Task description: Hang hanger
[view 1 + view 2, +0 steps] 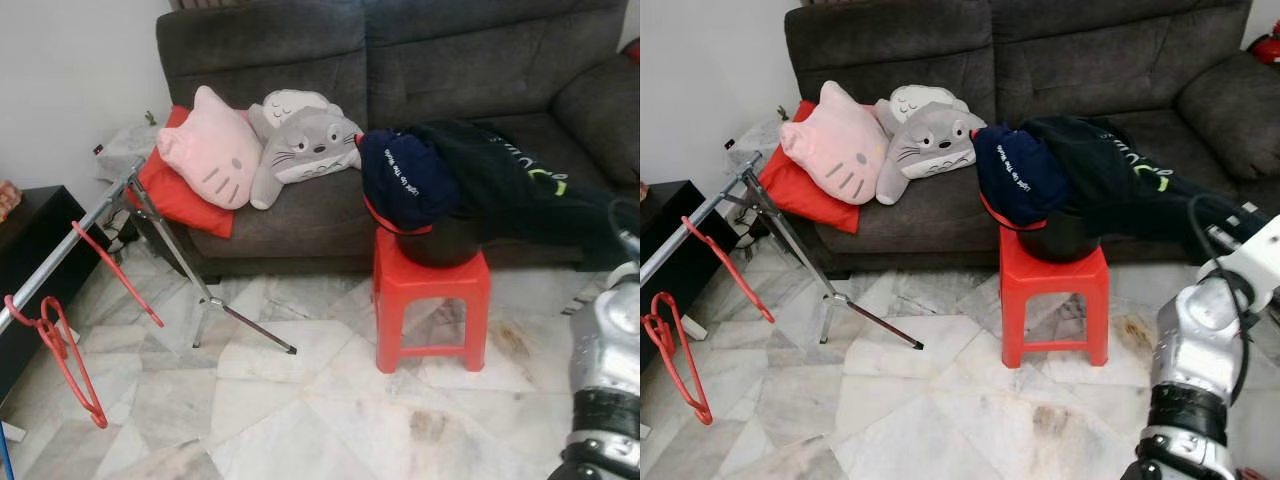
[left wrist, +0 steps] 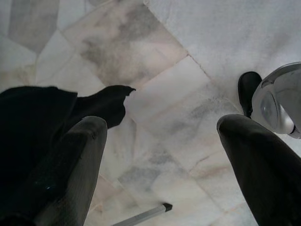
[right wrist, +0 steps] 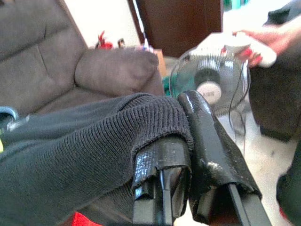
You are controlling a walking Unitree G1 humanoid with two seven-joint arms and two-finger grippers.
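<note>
The right end effector [image 3: 188,155] is clamped on the dark garment's [image 1: 500,180] knitted cuff; the left end effector [image 2: 160,155] hangs open, empty. Red hangers [image 1: 60,350] wait far left on the rail [image 1: 70,245]; the cloth should be lifted clear slowly.

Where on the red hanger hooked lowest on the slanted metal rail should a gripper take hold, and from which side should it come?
Probably the long straight arm of the red hanger, below its hook. It hangs free off the metal rail with open floor on the sofa side, so come from there, the fingers closing across the thin bar. The hook itself sits tight against the rail, leaving little room.
</note>
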